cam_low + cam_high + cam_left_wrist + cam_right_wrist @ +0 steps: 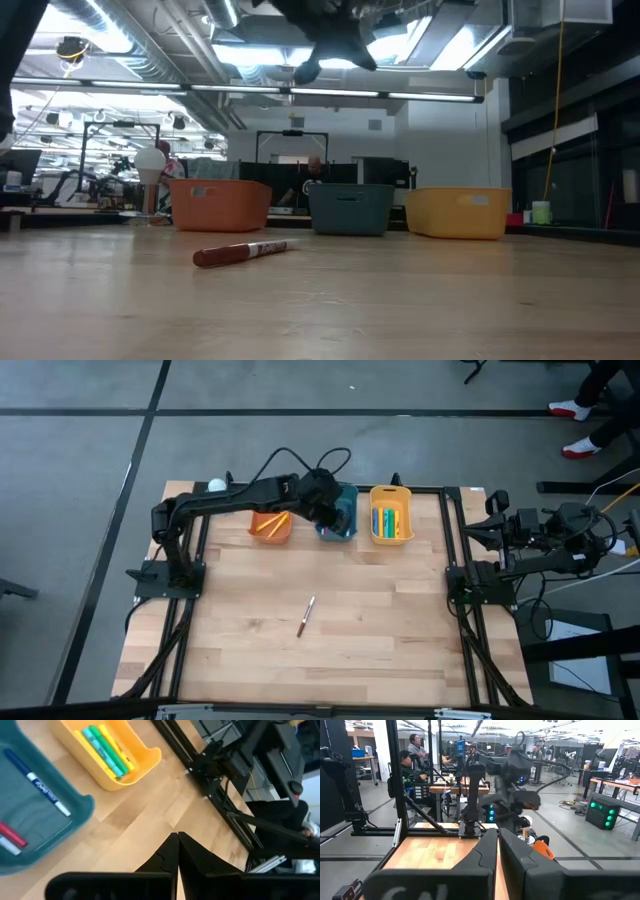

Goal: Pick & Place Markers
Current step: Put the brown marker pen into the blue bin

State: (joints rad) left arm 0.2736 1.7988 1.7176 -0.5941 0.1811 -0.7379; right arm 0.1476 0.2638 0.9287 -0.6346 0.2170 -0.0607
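Jaws shut: left gripper point(177, 840) above teal bin point(338, 520), empty.

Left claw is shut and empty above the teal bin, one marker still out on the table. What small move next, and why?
Probably swing the left claw back from over the teal bin toward the red marker, opening on the way. It is the only marker lying loose on the table; the right arm waits parked at the side.

Table front open bar one marker point(306, 616); three bins point(391, 526) block back edge.
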